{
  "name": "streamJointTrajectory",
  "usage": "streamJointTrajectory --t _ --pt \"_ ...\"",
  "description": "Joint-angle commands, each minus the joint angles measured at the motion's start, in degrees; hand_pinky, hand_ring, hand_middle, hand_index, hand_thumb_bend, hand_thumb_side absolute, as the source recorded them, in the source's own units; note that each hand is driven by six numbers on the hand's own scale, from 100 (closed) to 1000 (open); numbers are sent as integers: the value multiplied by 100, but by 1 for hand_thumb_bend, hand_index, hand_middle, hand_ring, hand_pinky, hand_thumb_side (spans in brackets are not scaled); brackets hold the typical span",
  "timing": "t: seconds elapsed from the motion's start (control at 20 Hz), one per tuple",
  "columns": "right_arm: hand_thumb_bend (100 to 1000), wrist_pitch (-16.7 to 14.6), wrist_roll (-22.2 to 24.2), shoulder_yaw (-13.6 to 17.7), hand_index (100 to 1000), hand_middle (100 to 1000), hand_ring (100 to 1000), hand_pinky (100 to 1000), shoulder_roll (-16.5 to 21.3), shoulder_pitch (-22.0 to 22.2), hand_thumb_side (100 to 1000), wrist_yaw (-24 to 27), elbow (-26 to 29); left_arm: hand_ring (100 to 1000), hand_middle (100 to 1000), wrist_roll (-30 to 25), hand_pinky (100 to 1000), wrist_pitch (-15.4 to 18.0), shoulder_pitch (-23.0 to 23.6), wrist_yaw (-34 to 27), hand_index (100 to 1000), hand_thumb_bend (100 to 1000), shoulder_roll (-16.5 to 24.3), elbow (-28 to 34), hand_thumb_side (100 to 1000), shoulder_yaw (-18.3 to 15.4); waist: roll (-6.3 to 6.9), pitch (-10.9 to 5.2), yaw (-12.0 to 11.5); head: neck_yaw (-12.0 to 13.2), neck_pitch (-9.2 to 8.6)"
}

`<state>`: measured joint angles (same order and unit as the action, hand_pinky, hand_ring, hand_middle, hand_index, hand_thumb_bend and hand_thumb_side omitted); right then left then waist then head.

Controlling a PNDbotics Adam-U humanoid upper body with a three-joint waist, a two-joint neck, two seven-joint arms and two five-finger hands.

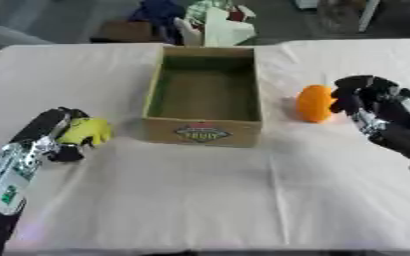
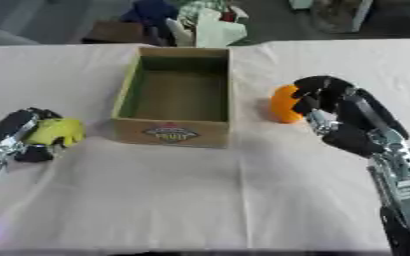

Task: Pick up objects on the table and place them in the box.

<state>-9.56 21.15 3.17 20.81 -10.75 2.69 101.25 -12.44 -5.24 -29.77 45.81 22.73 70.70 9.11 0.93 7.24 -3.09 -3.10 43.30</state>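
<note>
An open cardboard box (image 1: 203, 131) with a dark green inside stands in the middle of the table, nothing in it. A yellow-green object (image 1: 88, 131) lies left of the box, and my left hand (image 1: 58, 135) is curled round it on the cloth. An orange round object (image 1: 313, 103) rests right of the box. My right hand (image 1: 362, 102) is against its right side with curled fingers; whether they hold it I cannot tell.
A white cloth (image 1: 208, 200) covers the table, wide and bare in front of the box. Beyond the far edge lies a heap of bags and cloth (image 1: 200, 22).
</note>
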Motion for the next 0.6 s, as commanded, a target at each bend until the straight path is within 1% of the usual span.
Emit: streamJointTrajectory --t 0.05,0.2,0.35,0.5,0.6 --pt "100 -4 -14 55 781 629 606 638 66 -45 407 42 89 398 433 75 520 -78 -92 -226 746 100 210 480 155 -142 -1 -72 -1 2 54" --pt "100 -5 -16 56 780 629 606 638 71 -45 407 43 89 391 426 113 514 -125 -154 -430 744 100 290 965 154 -179 1 -76 1 15 78" --pt "100 -4 -10 48 781 629 606 638 76 -44 407 43 87 390 426 77 513 -159 -303 -664 743 100 357 1382 154 -119 4 -80 5 49 82" --pt "100 -7 4 31 781 629 606 638 72 -52 407 52 86 394 429 13 519 -150 -566 -777 743 100 358 1569 153 25 -5 -89 25 77 82" --pt "100 -12 20 14 781 629 606 638 67 -61 405 63 88 397 430 -51 522 -99 -800 -765 744 100 307 1528 151 159 -21 -94 53 110 82"
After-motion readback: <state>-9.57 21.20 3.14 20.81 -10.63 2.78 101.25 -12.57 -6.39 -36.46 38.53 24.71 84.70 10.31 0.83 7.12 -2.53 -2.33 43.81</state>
